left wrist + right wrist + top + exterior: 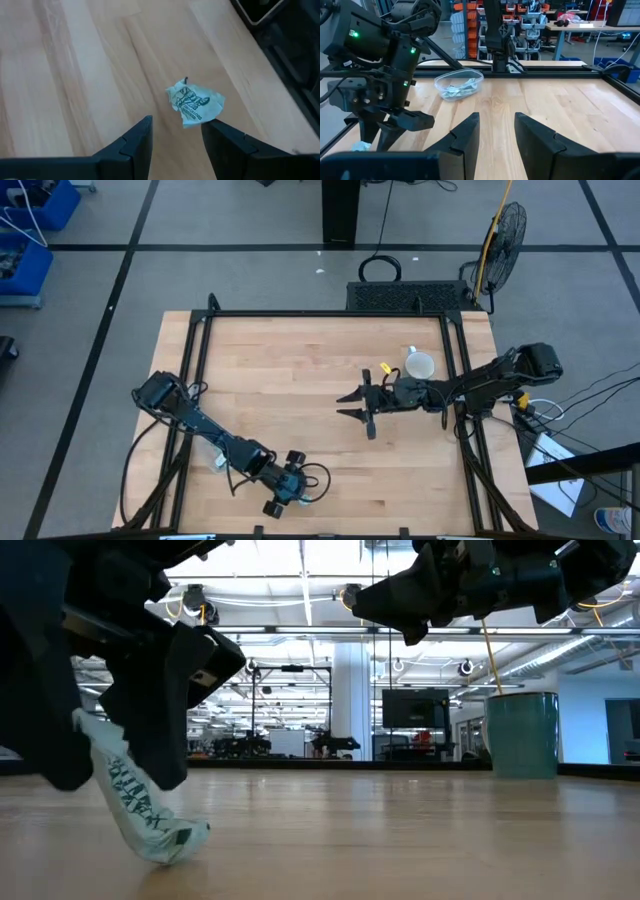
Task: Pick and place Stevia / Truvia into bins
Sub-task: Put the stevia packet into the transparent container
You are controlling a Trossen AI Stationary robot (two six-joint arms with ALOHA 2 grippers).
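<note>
— Starting at the left, what is seen along the table [300, 380] edges?

— A black frame is seen around the wooden top. The left arm is stretched from the left rail toward the near edge, and the left gripper [290, 493] is set low, close to that edge. Bare wood is left open across the middle.

— How is that gripper posed?

— It is tipped down at the board, fingers spread. One crumpled sachet [195, 102] is found between the fingertips [143, 131] in the left wrist view; one tip seems to touch its edge, though a pinch is not shown. In the low view the sachet [140, 805] is seen standing tilted on the wood beside the dark fingers.

— And farther right?

— The clear tub [459, 83] is seen in the right wrist view beyond the left arm, with several sachets inside; their number cannot be counted. The right gripper [357, 404] is held above the table right of centre, raised off the wood, fingers parted and empty. One mug [419, 365] is stood just behind it, near the right rail.
</note>
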